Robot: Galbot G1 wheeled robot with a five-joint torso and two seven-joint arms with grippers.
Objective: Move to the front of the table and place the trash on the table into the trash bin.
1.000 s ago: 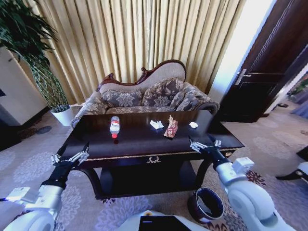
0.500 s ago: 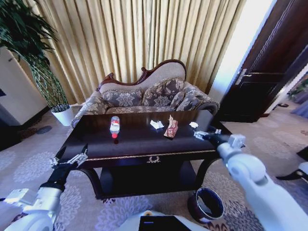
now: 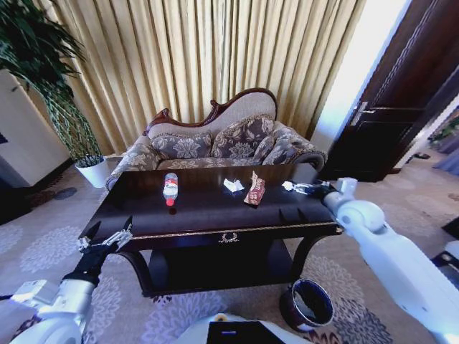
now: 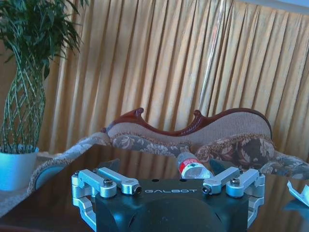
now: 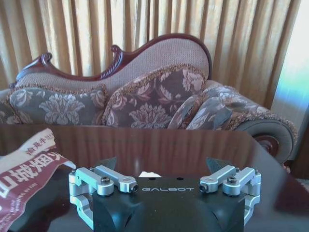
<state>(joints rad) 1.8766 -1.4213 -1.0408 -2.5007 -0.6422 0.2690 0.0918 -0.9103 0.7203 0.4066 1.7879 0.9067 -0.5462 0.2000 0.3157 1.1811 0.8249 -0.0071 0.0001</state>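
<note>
Right gripper (image 3: 300, 189): fingers spread, empty, low over the table (image 3: 215, 215) just beside the crumpled paper (image 3: 287, 186), apparently lined up to pinch it. Wrapper (image 3: 254, 189), second paper (image 3: 233, 185) and bottle (image 3: 171, 188) lie mid-table. Trash bin (image 3: 307, 304) stands on the floor below. Left gripper (image 3: 106, 239): spread, idle at the table's near left corner.

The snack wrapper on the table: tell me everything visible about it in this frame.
The snack wrapper is a reddish-brown packet with white printed characters, creased and partly upright. It sits on the dark glossy table toward the far edge, between a crumpled white paper and the right gripper, apart from both. The right wrist view shows it close up. Nothing grips it.
</note>
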